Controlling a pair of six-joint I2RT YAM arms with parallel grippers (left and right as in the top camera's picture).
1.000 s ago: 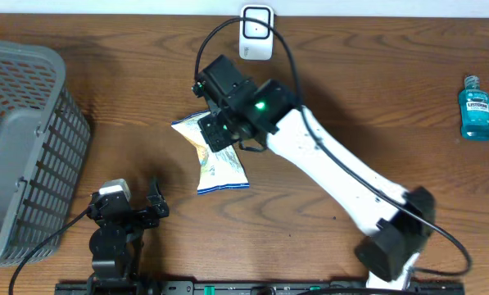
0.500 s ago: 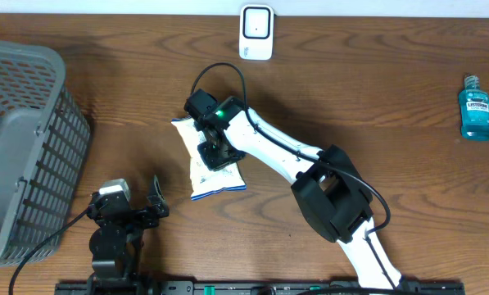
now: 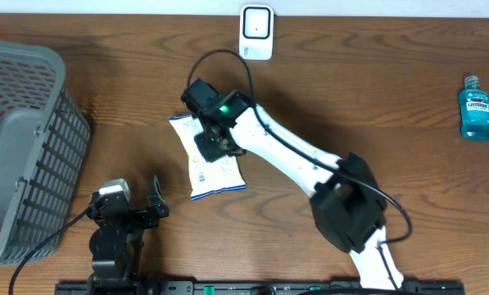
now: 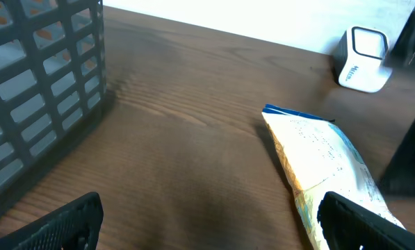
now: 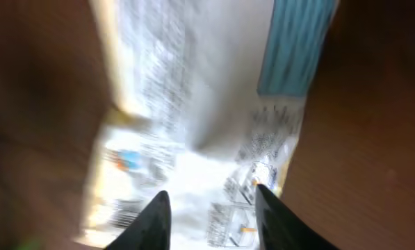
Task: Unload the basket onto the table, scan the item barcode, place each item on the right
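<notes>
Little is reading cleanly anywhere in these views

Bag (image 3: pixel 213 168), centre of the overhead frame: its white panel is showing rows of fine dark print, too small to make out

Left wrist view, right half: the same bag (image 4: pixel 325 167) is showing faint grey lines of type, no word legible

Right wrist view: columns of print and small boxed marks on the bag (image 5: pixel 193 104) are smearing into blur

Blue bottle (image 3: pixel 474 108), far right edge of overhead: its label band is reading LISTERINE

Scanner (image 4: pixel 361 60), upper right of left wrist view: a small dark marking is showing on its side, illegible
</notes>
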